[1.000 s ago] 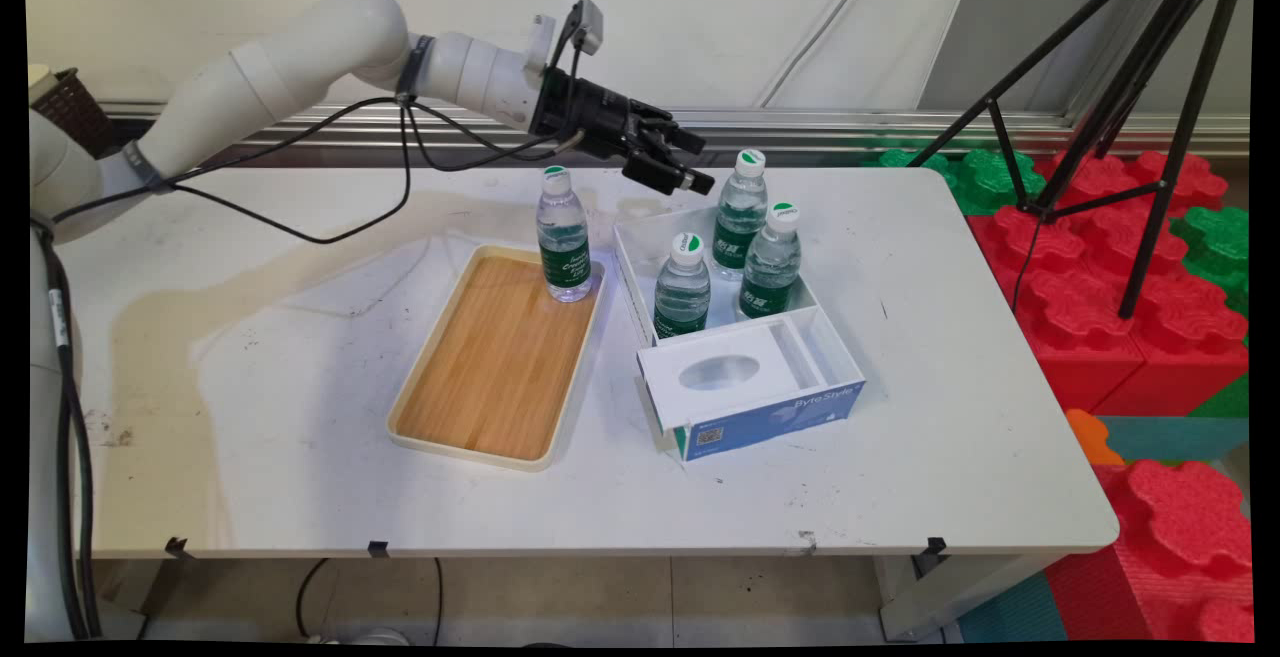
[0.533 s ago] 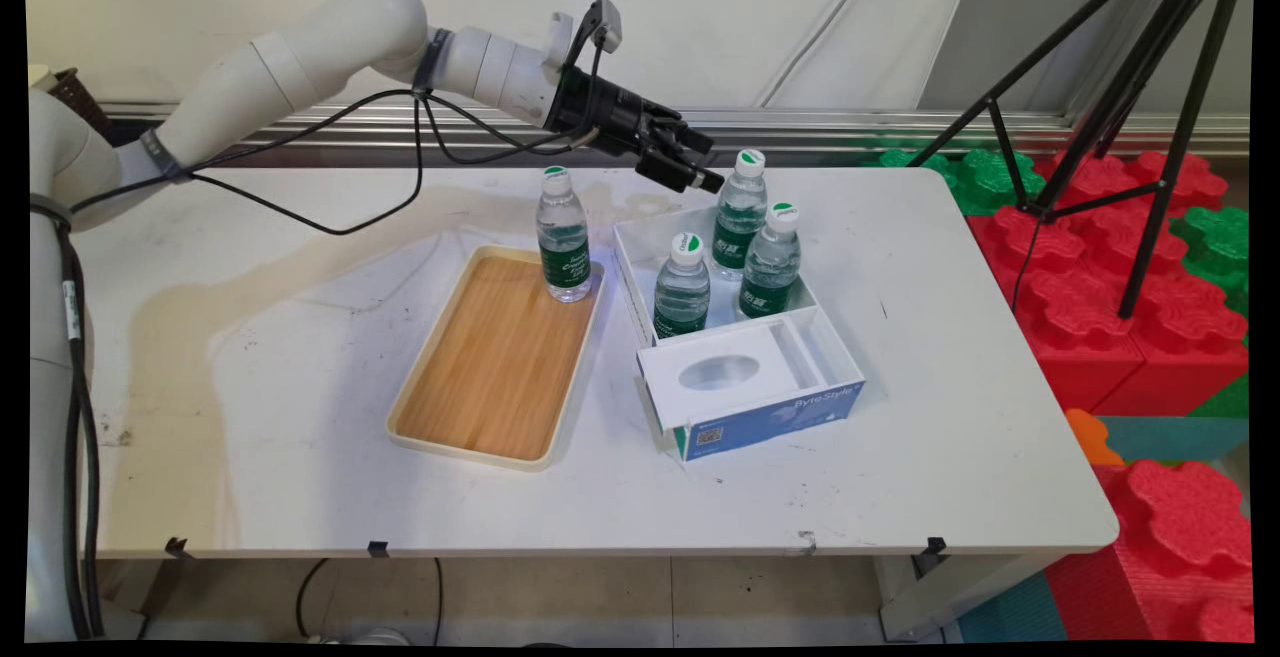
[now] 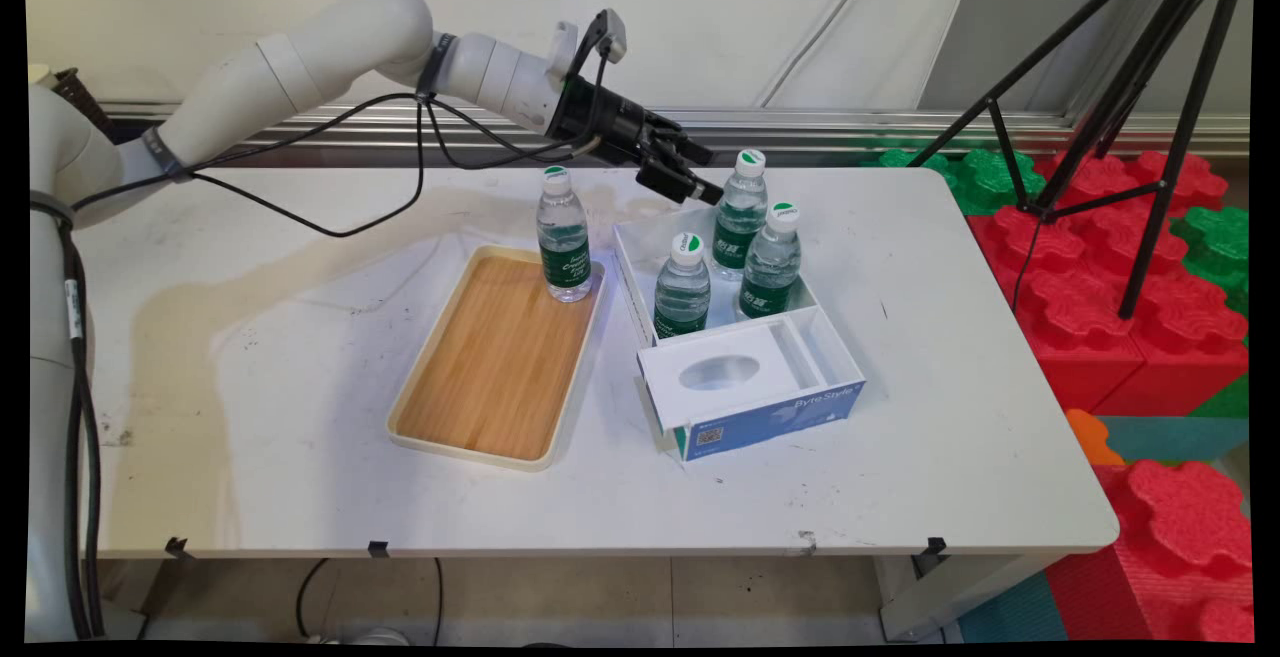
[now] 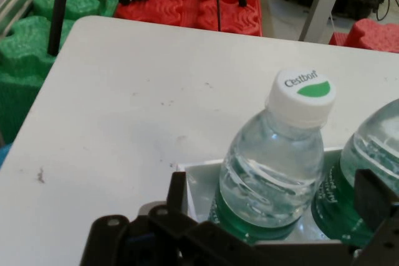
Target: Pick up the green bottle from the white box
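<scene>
My gripper hangs open over the far left corner of a white and blue open box, just left of the far water bottle. In the hand view that bottle, with its white cap and green label, stands between the two spread fingers, untouched. A second bottle shows at the right edge. The box also holds a bottle on the right and one at the front left. Another bottle stands on the far corner of a wooden tray.
The tray lies left of the box, with a narrow gap between them. A black tripod stands past the table's right edge over red and green foam blocks. Black cables hang from the arm above the table's far left.
The gripper has moved a little down, still just left of the far bottle. The bottles have not moved.
</scene>
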`<state>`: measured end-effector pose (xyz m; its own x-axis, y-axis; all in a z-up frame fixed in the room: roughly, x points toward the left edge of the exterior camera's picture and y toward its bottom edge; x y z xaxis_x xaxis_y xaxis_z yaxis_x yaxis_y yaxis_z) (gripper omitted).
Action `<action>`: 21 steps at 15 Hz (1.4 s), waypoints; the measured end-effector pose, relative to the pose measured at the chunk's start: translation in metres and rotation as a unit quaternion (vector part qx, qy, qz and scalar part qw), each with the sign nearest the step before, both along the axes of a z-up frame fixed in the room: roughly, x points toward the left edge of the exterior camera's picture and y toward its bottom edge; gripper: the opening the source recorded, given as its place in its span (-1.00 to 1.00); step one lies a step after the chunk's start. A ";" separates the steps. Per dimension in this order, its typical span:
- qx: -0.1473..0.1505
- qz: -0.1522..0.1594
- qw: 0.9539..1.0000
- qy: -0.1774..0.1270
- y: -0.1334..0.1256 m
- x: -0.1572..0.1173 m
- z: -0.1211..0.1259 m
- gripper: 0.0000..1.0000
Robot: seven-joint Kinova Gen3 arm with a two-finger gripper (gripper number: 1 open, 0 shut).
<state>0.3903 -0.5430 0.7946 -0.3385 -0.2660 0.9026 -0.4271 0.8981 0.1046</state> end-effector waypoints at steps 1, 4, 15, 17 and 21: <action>0.001 -0.001 1.000 0.000 0.000 -0.001 -0.001 1.00; 0.004 -0.002 1.000 0.000 -0.001 -0.004 -0.001 1.00; 0.010 -0.009 1.000 -0.001 -0.007 -0.019 -0.012 1.00; 0.010 -0.009 1.000 0.000 -0.010 -0.022 -0.015 1.00; 0.008 -0.009 1.000 0.002 -0.016 -0.030 -0.018 1.00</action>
<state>0.3607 -0.5589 0.7771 -0.3389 -0.2752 0.8997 -0.4104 0.9038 0.1218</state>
